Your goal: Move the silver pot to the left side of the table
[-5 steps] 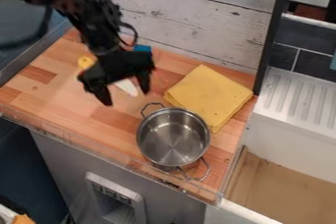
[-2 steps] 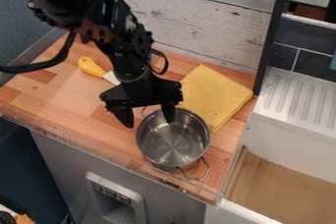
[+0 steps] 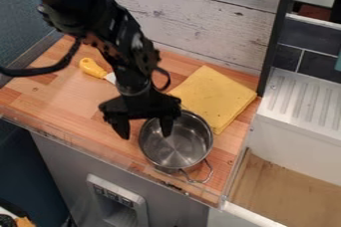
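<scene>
We find the black two-finger gripper (image 3: 144, 135) open, its fingers spread well apart and pointing down at the silver metal pot (image 3: 176, 149). We note one finger outside the pot, off its left side in the view, and the other over the pot's mouth, so that the pot's rim runs between them. We observe nothing grasped; whether either finger touches the metal we cannot tell.

We record the pot upright on the wood-block worktop (image 3: 47, 91), close to its front edge, with one looped handle turned toward the lower right. We locate a folded yellow cloth (image 3: 216, 96) just beside the pot, on its upper right. Up and to the left of the pot, we see a yellow-handled utensil (image 3: 92, 68), partly hidden behind the black arm (image 3: 120, 37). We place the white ridged drainboard (image 3: 303, 101) to the pot's right.
</scene>
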